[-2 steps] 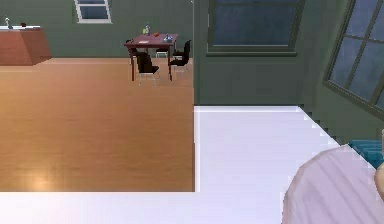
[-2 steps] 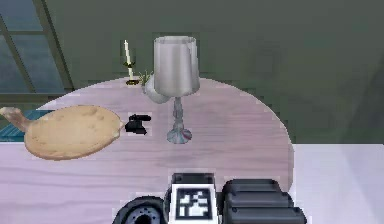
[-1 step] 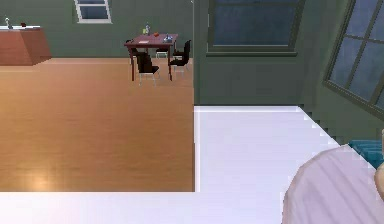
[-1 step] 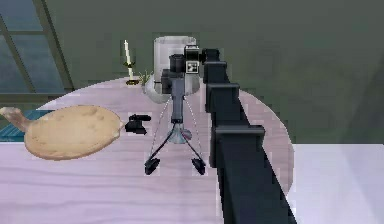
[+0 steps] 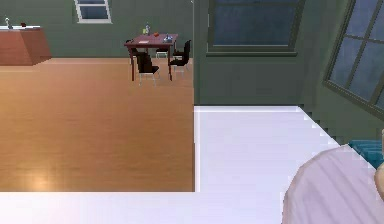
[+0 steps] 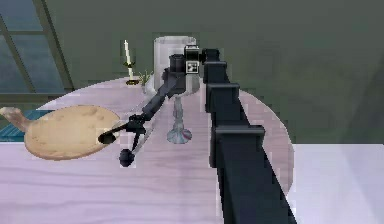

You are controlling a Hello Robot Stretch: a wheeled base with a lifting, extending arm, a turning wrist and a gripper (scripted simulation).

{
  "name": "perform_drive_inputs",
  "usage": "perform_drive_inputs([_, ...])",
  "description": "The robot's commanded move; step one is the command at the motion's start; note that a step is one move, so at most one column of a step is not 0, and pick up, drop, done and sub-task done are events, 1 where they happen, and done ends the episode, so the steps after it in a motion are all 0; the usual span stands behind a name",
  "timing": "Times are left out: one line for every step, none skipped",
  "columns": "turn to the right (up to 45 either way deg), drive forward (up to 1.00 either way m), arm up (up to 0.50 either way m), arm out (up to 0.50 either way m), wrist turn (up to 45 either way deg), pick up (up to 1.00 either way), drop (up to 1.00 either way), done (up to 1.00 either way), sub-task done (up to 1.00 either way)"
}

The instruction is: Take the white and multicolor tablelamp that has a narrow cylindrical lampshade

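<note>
**Pale round table (image 6: 70, 190): lamp (image 6: 179, 118) stands right of the gripper (image 6: 124, 150)**

Green walls (image 5: 50, 12) and dark windows (image 5: 255, 22) all round, and a wood floor (image 5: 90, 120) runs off to a far dining set (image 5: 155, 55) in the forward view. Closer in, the table spreads across the arm side view, and the arm (image 6: 235, 140) comes up over it as a dark bar. Its far end sits right in front of the lamp's shade, a narrow pale cylinder near the table's far edge. Under the shade a thin stem drops to a small round foot on the tabletop. The lamp is upright, long axis straight up and down, standing on its own.

Left of it lies a flat tan disc (image 6: 65, 132), and beyond that a candle (image 6: 127, 55) by the far rim.

And the gripper: its body slants down and left from the arm's end, crossing in front of the shade's lower left part. Its tips end up left of the foot, beside the disc's near edge. So the lamp lies right of the tips and a little farther up the picture, back along the gripper's own line. Open or shut, I can't tell. With the disc right there at the tips, I can't tell whether it holds anything either. My read: the next move has to carry those tips right, toward the stem, and not on toward the disc.
</note>
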Motion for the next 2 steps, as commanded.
perform_drive_inputs([0.0, 0.0, 0.0, 0.0, 45.0, 0.0, 0.0, 0.0, 0.0])
perform_drive_inputs([0.0, 0.0, 0.0, 0.0, 45.0, 0.0, 0.0, 0.0, 0.0])
